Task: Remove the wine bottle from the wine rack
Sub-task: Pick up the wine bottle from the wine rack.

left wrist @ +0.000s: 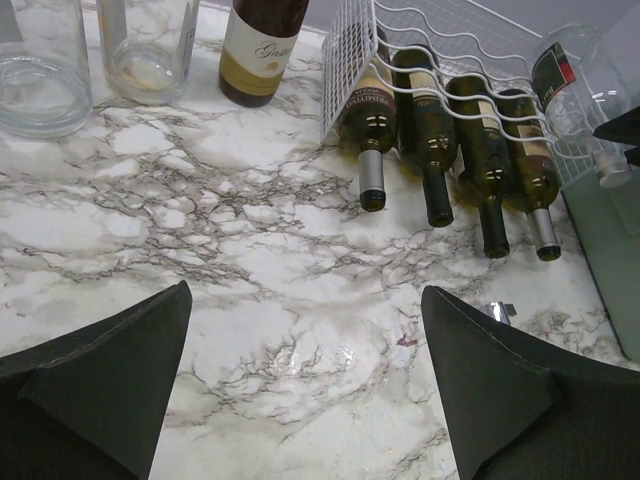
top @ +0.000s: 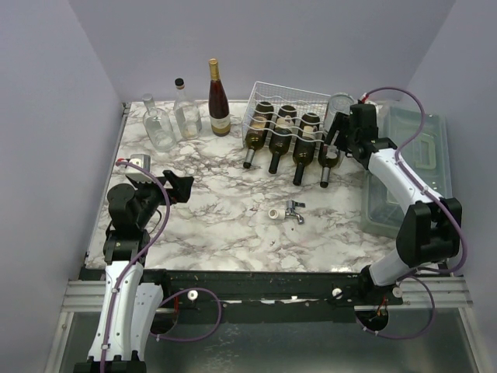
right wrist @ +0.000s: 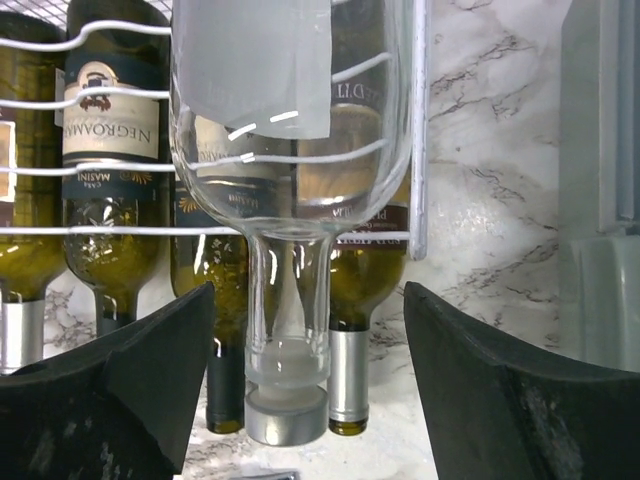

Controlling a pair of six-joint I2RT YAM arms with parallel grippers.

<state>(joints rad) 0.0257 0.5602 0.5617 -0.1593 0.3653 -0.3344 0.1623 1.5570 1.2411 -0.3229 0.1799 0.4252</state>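
While the marble table [top: 225,225] fills most of the overhead view, a translucent grey-green bin [top: 433,144] lies along its right edge. The white wire wine rack [top: 291,95] stands just left of the bin, at the far side.

The right arm reaches from the near right across the bin to the rack's right end. The left arm is folded at the near left, well apart from the rack.

Four dark green bottles [left wrist: 430,140] lie side by side in the rack's lower cradles, necks pointing toward the near edge. The wine bottle [right wrist: 290,200], clear glass with a silver cap, lies on the upper tier at the right end, over the rightmost green bottle, its neck also pointing near.

The right gripper [right wrist: 308,330] straddles that neck. Its jaws are parted, with a gap on either side, so nothing is gripped. The left gripper [left wrist: 305,300] hangs over bare marble with its jaws spread wide and nothing between them.

At the far left three bottles stand upright: a red wine bottle [top: 218,101], a tall clear bottle [top: 186,113] and a squat clear bottle [top: 159,128].

Near the table's middle lie a small white piece [top: 275,213] and, just right of it, a small metal piece [top: 295,210].
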